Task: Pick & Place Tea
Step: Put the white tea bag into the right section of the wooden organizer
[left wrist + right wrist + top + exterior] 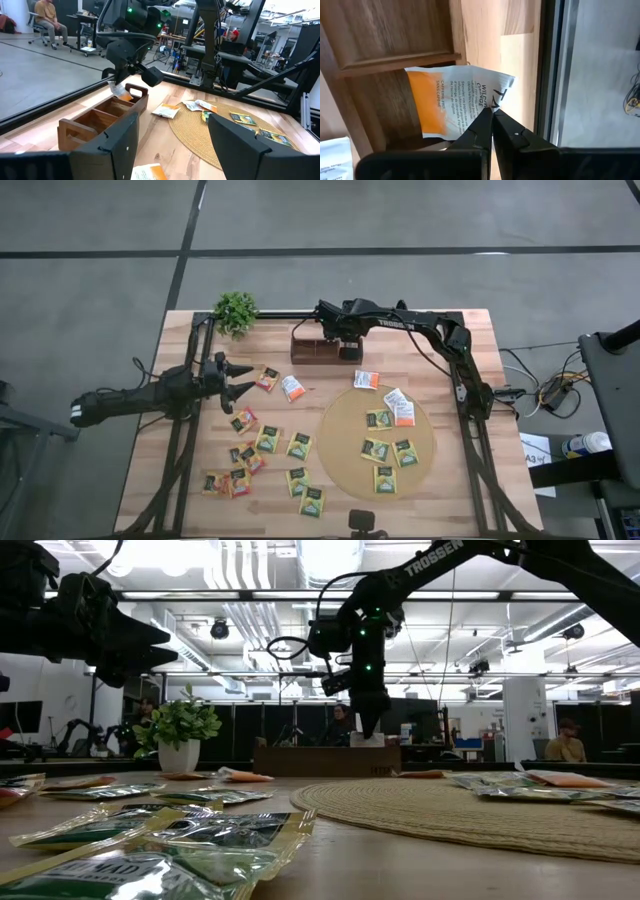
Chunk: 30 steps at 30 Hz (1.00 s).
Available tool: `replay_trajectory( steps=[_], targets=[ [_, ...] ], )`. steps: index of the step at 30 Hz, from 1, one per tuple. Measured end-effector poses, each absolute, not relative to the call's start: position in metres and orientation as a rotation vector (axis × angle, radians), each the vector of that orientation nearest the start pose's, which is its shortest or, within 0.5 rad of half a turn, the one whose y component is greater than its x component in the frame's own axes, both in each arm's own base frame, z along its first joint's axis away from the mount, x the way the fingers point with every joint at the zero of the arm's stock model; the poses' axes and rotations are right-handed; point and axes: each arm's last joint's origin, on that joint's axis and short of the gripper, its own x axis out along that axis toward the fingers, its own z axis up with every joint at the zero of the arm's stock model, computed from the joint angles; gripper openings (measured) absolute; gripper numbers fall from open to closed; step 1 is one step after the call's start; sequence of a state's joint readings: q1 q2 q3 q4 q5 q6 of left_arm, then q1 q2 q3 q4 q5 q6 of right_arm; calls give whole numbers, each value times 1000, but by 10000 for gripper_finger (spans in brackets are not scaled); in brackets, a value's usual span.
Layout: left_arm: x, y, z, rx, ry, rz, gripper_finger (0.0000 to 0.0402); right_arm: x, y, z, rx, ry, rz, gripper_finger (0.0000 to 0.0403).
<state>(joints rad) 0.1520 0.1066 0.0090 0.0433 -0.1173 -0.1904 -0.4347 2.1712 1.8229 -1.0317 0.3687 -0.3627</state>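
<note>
Releasing calls for care: the right gripper [491, 120], pressed together on a white-and-orange tea sachet [451, 102], hangs over the wooden tray [322, 349], apparently its end slot; lower first, then part. The left gripper [240, 378], spread, waits beside loose sachets [268, 439].

Overhead and table-level views, both sharing the wooden tray [318, 350].

Two dark arms [420, 325], white TROSSEN lettering, green LEDs, blk cables
</note>
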Motion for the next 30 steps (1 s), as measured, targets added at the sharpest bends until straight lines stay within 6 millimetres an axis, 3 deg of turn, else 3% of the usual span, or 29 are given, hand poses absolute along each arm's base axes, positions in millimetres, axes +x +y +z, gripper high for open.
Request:
replay_trajectory(
  steps=[17, 30],
  targets=[
    [102, 19, 162, -190, 28, 273, 233, 391, -193, 201, -267, 1545, -362, 14],
    [102, 19, 162, -190, 28, 274, 233, 391, -193, 201, -256, 1541, -367, 153]
  ],
)
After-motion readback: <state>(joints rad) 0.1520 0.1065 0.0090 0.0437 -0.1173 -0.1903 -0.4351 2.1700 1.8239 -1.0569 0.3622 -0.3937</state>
